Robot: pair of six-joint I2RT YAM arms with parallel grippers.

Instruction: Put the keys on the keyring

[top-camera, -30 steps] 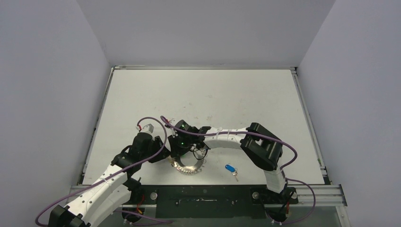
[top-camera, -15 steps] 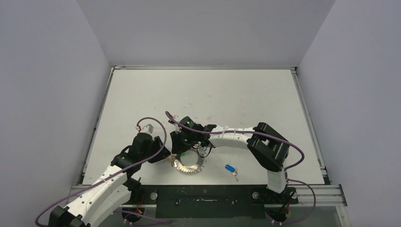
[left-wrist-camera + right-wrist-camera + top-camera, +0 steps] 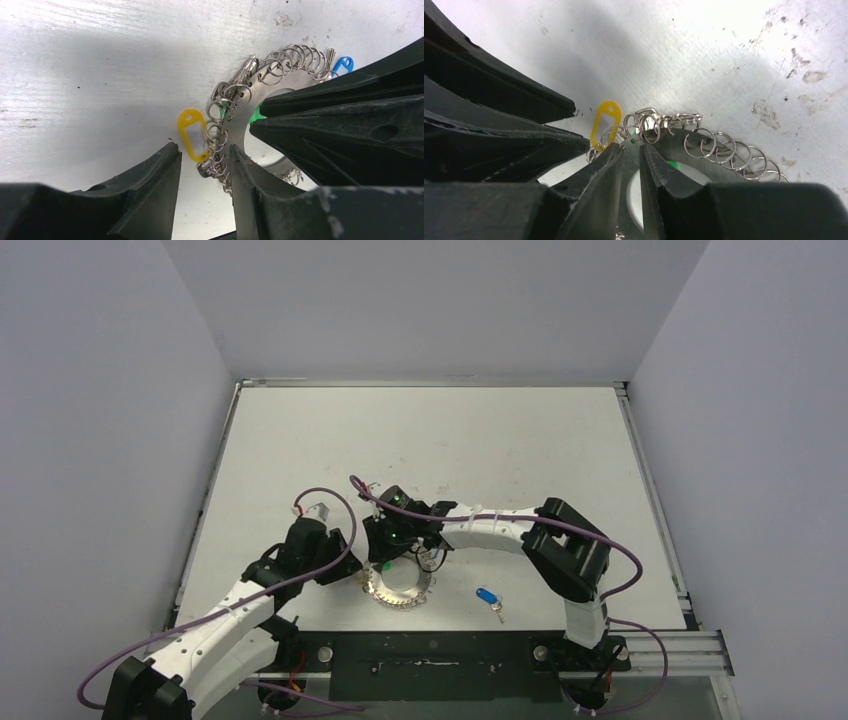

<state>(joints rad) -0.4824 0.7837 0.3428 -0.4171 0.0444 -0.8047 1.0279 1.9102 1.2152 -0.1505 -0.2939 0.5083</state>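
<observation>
No readable text, label, brand or number shows anywhere.

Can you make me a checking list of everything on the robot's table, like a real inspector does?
Surface: white table, scuffed and stained.
Job's things: keyring lies flat near the front edge. A yellow tag sits beside its loops. A green tag peeks out by the ring's hole. A blue-tagged key lies loose to the ring's right.
Clutter: nothing seen.
Grippers: left gripper is open, straddling the loops. Right gripper is nearly closed over the ring's rim, grip unclear.
Cables: purple cables loop along both arms.
Surroundings: plain grey walls on three sides.
</observation>
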